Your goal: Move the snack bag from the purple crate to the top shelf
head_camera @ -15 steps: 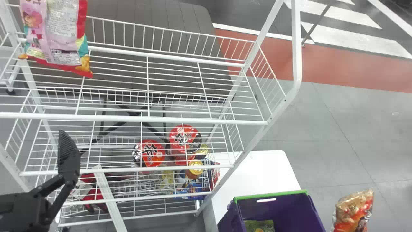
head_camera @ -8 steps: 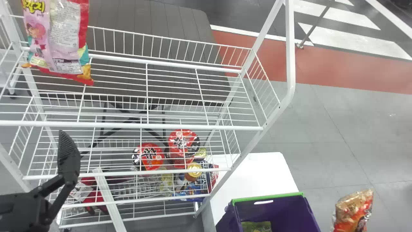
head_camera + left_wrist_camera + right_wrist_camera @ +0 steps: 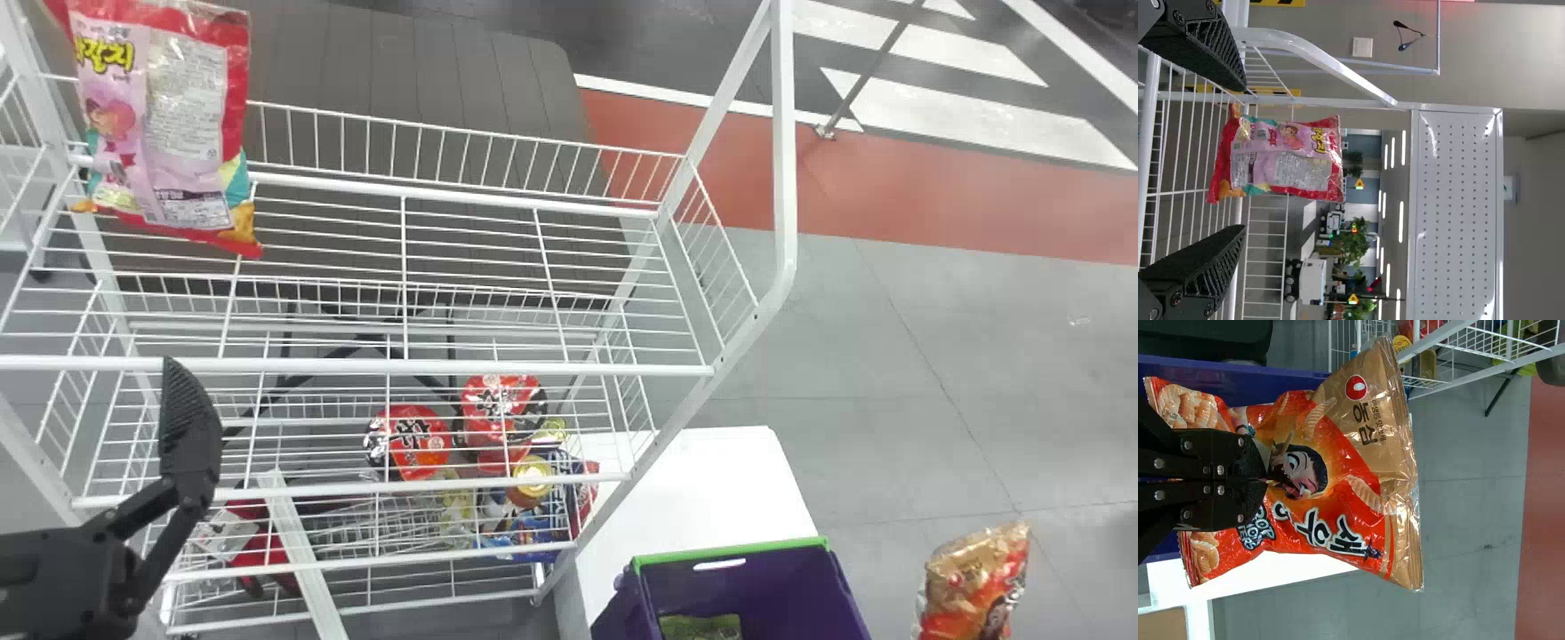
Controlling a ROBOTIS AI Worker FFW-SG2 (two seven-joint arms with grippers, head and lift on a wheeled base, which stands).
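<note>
"Two hands: what's each doing?"

"My right hand [image 3: 1265, 480] pinches the snack bag [image 3: 1368, 450], clear of the purple crate [image 3: 760, 582], on its right; my left hand [image 3: 1245, 158] is spread near the top shelf [image 3: 462, 195]."

"How would you place it?"

"I'd raise it above the front rail [image 3: 444, 365], swing left, then lower gently; squeezing harder could crush the snacks."

"Any labels?"

"Round red emblem [image 3: 1356, 387], bold white lettering [image 3: 1346, 542]."

Left end effector [image 3: 189, 418] spread, right one [image 3: 1265, 480] clamped.
</note>
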